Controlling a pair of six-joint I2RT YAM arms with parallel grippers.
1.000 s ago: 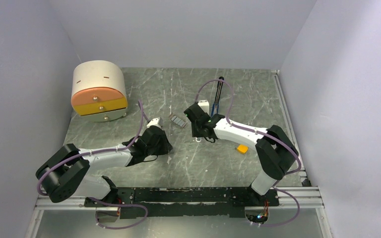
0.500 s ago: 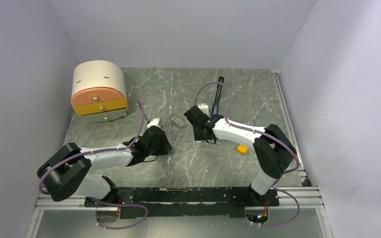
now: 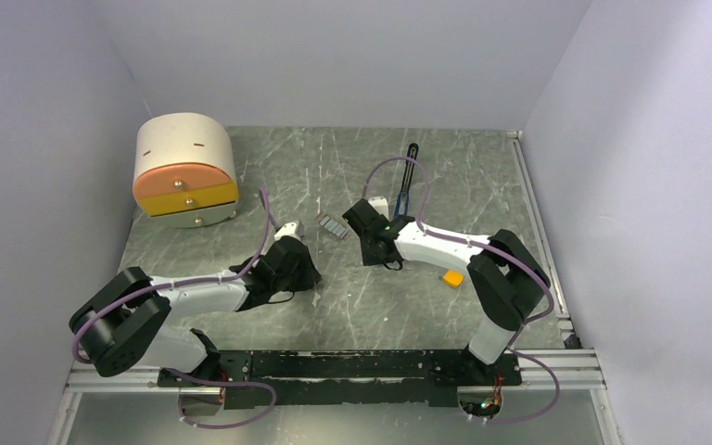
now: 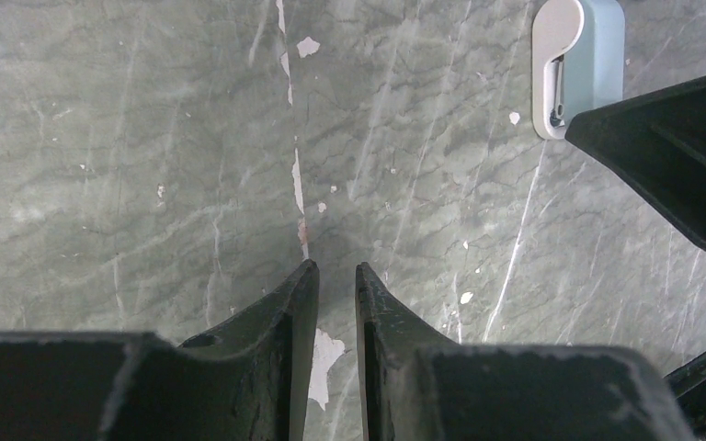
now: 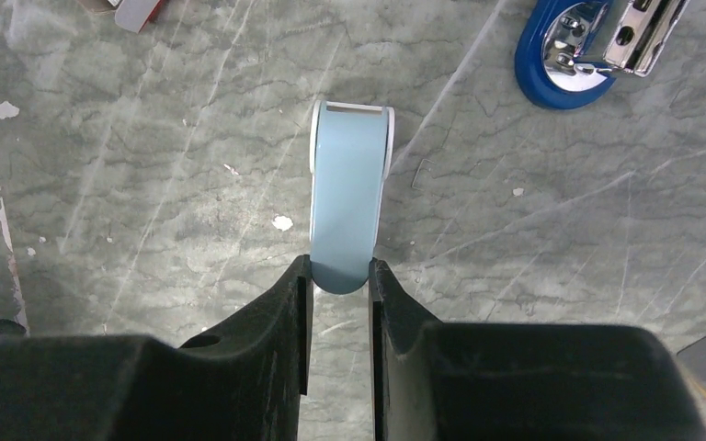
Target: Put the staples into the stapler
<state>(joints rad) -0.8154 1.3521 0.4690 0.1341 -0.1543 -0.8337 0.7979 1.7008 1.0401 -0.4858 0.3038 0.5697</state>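
Note:
The stapler [image 3: 406,180], long and blue with a black top arm, lies at the back of the table; its blue end [image 5: 577,48] shows top right in the right wrist view. The staples [image 3: 333,226], a small grey ribbed rectangle, lie between the two arms. My right gripper [image 5: 340,266] is shut on the rounded near end of a short pale-blue piece [image 5: 349,197] lying flat on the table, which also appears in the left wrist view [image 4: 577,64]. My left gripper [image 4: 335,271] hovers over bare marble, its jaws a narrow gap apart with nothing between them.
A round beige drawer unit [image 3: 185,171] with orange and yellow fronts stands back left. An orange block [image 3: 452,277] lies beside the right arm. A red-and-white box corner [image 5: 133,11] shows at the right wrist view's top edge. Walls close in on three sides.
The right gripper's jaws have closed onto the pale-blue piece's near end, and that arm shifted slightly. The left arm has not moved.

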